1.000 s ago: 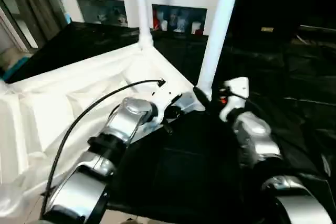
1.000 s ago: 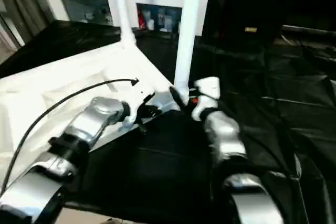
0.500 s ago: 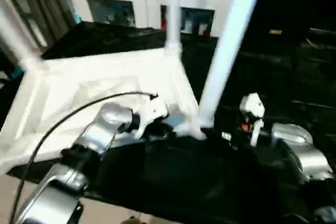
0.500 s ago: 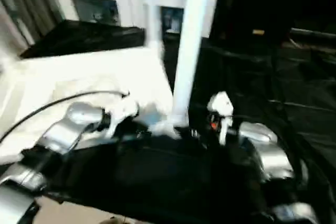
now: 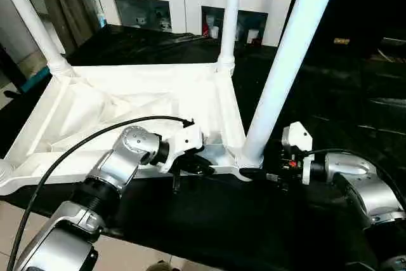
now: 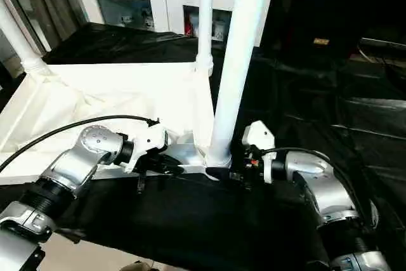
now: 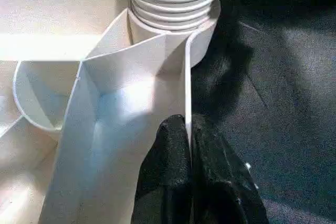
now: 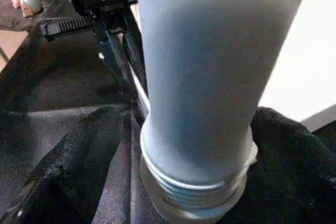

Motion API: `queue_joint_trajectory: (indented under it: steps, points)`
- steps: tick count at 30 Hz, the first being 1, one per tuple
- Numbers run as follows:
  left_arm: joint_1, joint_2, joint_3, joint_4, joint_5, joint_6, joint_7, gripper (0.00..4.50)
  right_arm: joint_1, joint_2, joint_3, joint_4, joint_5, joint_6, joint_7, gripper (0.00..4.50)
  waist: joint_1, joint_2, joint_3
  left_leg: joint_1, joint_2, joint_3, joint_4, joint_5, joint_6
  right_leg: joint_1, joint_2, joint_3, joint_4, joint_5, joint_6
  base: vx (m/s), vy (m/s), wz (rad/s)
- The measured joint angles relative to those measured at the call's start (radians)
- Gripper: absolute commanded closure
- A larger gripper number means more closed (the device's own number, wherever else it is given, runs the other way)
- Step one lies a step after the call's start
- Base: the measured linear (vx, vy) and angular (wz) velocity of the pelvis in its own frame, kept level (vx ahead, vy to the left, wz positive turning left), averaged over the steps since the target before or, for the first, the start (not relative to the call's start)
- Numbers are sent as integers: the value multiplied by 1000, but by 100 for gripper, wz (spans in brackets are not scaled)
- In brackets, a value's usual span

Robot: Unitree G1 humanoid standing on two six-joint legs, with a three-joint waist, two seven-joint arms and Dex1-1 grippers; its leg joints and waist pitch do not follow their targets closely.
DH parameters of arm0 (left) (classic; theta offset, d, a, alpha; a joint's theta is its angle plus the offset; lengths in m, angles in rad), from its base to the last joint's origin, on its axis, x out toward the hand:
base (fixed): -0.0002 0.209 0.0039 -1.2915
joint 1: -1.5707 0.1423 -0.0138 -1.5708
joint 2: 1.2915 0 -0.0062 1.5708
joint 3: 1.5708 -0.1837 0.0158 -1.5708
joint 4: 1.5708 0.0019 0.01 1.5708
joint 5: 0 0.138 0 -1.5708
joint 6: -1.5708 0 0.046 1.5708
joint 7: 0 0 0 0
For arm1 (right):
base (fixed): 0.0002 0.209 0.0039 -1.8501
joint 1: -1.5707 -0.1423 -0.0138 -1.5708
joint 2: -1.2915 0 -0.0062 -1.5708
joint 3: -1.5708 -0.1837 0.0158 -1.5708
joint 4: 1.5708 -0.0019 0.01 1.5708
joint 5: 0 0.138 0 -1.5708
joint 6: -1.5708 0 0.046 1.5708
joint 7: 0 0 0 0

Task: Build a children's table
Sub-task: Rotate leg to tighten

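The children's table lies upside down on black cloth, its white ribbed top (image 5: 127, 99) facing up. Three white legs stand in its corner sockets: a near one (image 5: 285, 61), a far one (image 5: 229, 17) and a left one (image 5: 28, 20). My left gripper (image 5: 202, 168) is shut on the top's thin near rim (image 7: 187, 103), close to the near leg's socket, with a black finger (image 7: 168, 156) on each side. My right gripper (image 6: 219, 174) stands open around the base of the near leg (image 8: 199, 77); one finger (image 8: 71, 171) is clearly apart from it.
A white cabinet with glass doors (image 5: 184, 4) stands behind the table. Black cloth (image 5: 355, 93) covers the surface to the right. Curtains (image 5: 63, 4) hang at the far left, and light floor (image 5: 13, 207) shows at the near left. My left arm's black cable (image 5: 76, 150) arcs over the top.
The whole view has swung, bringing the left leg into the picture. My left gripper keeps its hold on the rim. My right forearm now reaches the near leg's base from the right.
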Motion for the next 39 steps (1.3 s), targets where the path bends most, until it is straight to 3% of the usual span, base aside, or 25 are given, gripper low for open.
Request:
queue_joint_trajectory:
  steps: [9, 15, 20, 25, 30, 33, 34, 39]
  points:
    - [0, 0, 0, 0, 0, 0, -4, 450, -18, 7, 4, 19, -19, 0, -10, 162, 1, 0, 0, 0, 0, 0, 1, 0, 0, 0, 0, 0, 1, 0, 0, 0, 0, 0]
    - [0, -11, 1, 2, 1, 11, 18, 450, -22, 21, -3, 35, -23, 2, -28, 176, 0, 0, 0, 1, 0, 0, 3, 0, 0, 0, 0, 0, 4, 0, 0, 0, 0, 0]
    - [-41, -88, 36, 81, 19, 78, 170, 450, -63, 112, -50, 135, -42, 10, -236, 178, -17, -2, 0, 5, 1, 0, 8, 1, -7, 4, 0, 1, 10, 0, 0, 0, 0, 0]
    - [-127, -235, 80, 205, 38, 196, 419, 450, -127, 265, -142, 233, -80, 29, -615, 178, -33, -2, -1, 6, 1, 0, 8, 6, -10, 5, -1, 1, 9, -1, 3, 0, 0, 0]
    - [-156, -298, 100, 245, 38, 235, 523, 450, -165, 340, -145, 270, -121, 24, -791, 178, -40, 0, -1, 6, 1, -2, 7, 6, -10, 5, 0, 0, 10, 2, -1, 0, 0, 0]
    - [-157, -301, 100, 245, 38, 235, 532, 450, -165, 346, -138, 280, -158, -15, -799, 178, -42, 0, -2, 5, 1, -2, 6, 6, -10, 5, 0, 0, 9, 2, -1, 0, 0, 0]
    - [-157, -301, 101, 245, 38, 235, 532, 450, -165, 346, -135, 283, -169, -27, -797, 122, -43, 0, -2, 5, 1, -2, 6, 6, -10, 5, 0, 0, 9, 3, -1, 0, 0, 0]
    - [-157, -289, 99, 253, 47, 213, 526, 450, -161, 343, -131, 291, -176, -54, -773, 73, -45, 0, -2, 5, 1, -2, 5, 6, -10, 5, 0, 0, 9, 2, 1, 0, 0, 0]
